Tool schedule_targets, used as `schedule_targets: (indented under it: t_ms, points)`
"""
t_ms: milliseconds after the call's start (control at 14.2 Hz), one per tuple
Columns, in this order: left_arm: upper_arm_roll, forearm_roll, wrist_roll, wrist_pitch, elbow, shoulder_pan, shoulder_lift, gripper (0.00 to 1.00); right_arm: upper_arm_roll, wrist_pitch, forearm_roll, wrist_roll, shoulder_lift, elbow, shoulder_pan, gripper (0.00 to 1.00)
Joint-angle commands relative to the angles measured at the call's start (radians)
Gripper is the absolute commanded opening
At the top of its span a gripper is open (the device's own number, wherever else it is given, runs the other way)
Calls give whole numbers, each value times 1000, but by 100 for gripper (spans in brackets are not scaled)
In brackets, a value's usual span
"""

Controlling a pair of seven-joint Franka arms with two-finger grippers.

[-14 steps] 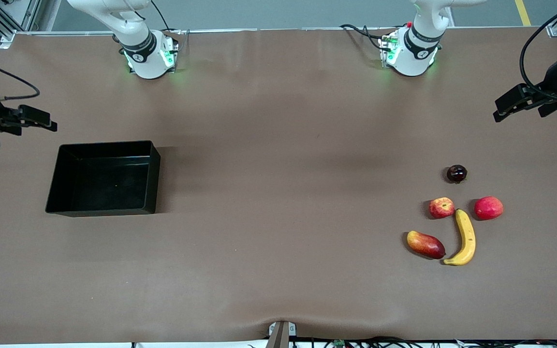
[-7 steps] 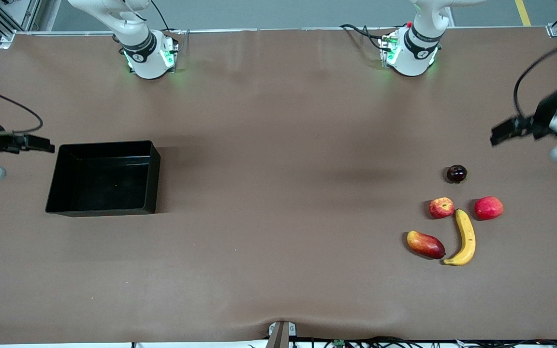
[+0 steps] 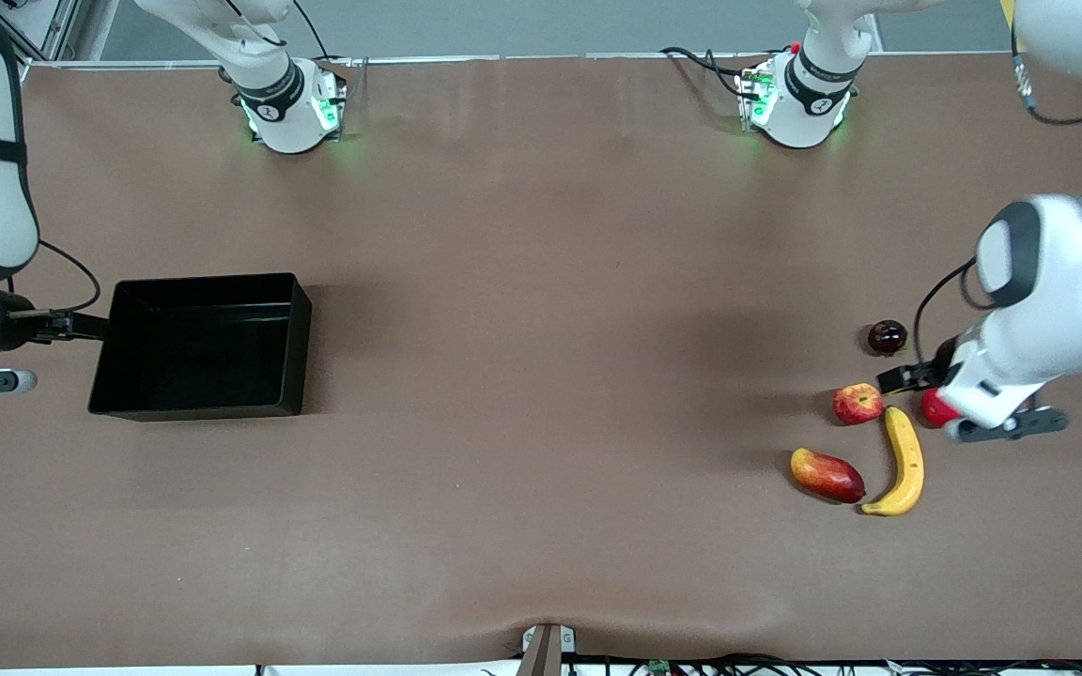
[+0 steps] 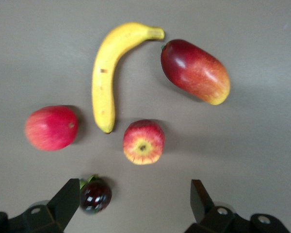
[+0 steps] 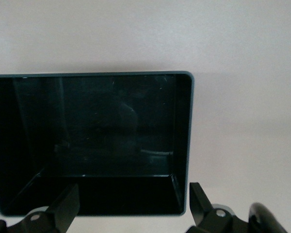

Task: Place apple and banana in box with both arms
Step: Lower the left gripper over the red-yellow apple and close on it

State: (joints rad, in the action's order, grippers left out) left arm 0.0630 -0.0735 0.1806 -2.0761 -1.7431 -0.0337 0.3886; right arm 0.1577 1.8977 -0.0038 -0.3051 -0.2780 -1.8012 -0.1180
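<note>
The left arm's black two-finger gripper (image 4: pixel 131 204) is held with its fingers (image 4: pixel 67 200) spread wide, and nothing is gripped or touched by them. It is hung over the cluster of fruit at the left arm's end of the brown table (image 3: pixel 541 376), above the spot between the small round red apple with yellowish speckled patches (image 3: pixel 857 404) and the uniformly pinkish-red smooth round fruit (image 3: pixel 935 409), which is partly hidden in the front view by the white arm. In the left wrist view the small dark glossy round fruit (image 4: pixel 95 195) is seen just beside one fingertip, and the apple's stem dimple is turned up toward the camera.

The right arm's black gripper (image 5: pixel 131 206) is likewise held wide apart and empty. It is poised over the edge of the shallow rectangular black plastic box (image 3: pixel 295 291) at the right arm's end of the table.

Nothing is held inside the box; only its bare dark floor is seen in the right wrist view.

The single curved yellow banana (image 3: pixel 903 462) is laid on the table just beside the apple, nearer to the front camera, with one tip close to the apple. The elongated red-yellow mango-like fruit (image 3: pixel 826 474) is laid near the banana's other tip. No fruit is touched by another.
</note>
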Motion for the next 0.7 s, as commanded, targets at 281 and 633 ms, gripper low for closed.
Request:
schedule_targets:
  t_ms: [281, 633]
  points:
    - [6, -12, 8, -280, -125, -28, 98, 100, -12, 194, 38, -204, -81, -79, -106, 100]
    - [8, -8, 11, -295, -128, -28, 145, 100, -12, 355, 48, -232, -99, -181, -117, 69]
